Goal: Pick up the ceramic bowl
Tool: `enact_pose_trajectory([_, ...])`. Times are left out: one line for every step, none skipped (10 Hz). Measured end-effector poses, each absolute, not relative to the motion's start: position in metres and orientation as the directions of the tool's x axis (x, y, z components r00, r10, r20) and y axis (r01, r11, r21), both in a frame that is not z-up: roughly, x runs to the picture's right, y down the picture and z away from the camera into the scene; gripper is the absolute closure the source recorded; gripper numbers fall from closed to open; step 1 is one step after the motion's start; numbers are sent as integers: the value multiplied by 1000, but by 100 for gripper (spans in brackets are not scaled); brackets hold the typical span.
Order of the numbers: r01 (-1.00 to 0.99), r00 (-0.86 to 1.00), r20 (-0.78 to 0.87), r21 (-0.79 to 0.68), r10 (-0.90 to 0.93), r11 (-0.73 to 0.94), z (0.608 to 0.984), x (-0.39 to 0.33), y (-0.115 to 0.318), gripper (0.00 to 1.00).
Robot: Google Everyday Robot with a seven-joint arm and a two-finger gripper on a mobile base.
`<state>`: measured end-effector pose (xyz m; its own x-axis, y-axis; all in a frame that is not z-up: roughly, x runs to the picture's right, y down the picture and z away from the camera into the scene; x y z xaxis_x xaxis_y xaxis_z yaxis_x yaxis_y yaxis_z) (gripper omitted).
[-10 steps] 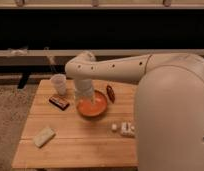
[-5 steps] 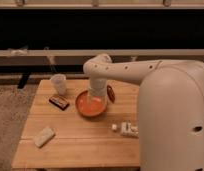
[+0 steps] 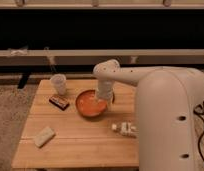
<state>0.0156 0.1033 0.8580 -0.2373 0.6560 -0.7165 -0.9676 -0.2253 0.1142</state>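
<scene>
Arm shell (image 3: 170, 120): white, fills the near right.
Pale block (image 3: 44, 136): near left of the counter (image 3: 80, 150), unmoved.
Small white bottle (image 3: 126, 129): beside the arm shell, unmoved.
Ceramic bowl (image 3: 90, 105): mid-counter, flat on the wood, where it sat a second ago; not lifted.
Gripper (image 3: 104, 98): has slid from over the bowl's far-left side to its right rim, and sits lower.
Jaws: under the wrist; part open.
Reading: approach looks finished; a rim grasp seems due.
Translucent cup (image 3: 58, 83): far left, untouched.
</scene>
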Motion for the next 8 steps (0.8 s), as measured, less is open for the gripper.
enact_pose_trajectory([-967, -241, -729, 124, 640, -223, 870, 14, 109, 35])
enact_pose_trajectory([-968, -241, -739, 133, 629, -214, 880, 10, 114, 35])
enact_pose_trajectory([-968, -240, -748, 139, 618, -208, 887, 6, 117, 35])
enact_pose_trajectory([-968, -242, -758, 142, 606, -208, 891, 6, 119, 35])
enact_pose_trajectory([-969, -234, -769, 135, 595, -207, 896, 4, 122, 41])
enact_pose_trajectory([-970, -224, -775, 120, 591, -210, 896, 2, 121, 50])
enact_pose_trajectory([-969, -218, -776, 98, 593, -228, 893, 1, 118, 61])
enact_pose_trajectory([-966, -215, -773, 76, 597, -248, 889, 1, 114, 70])
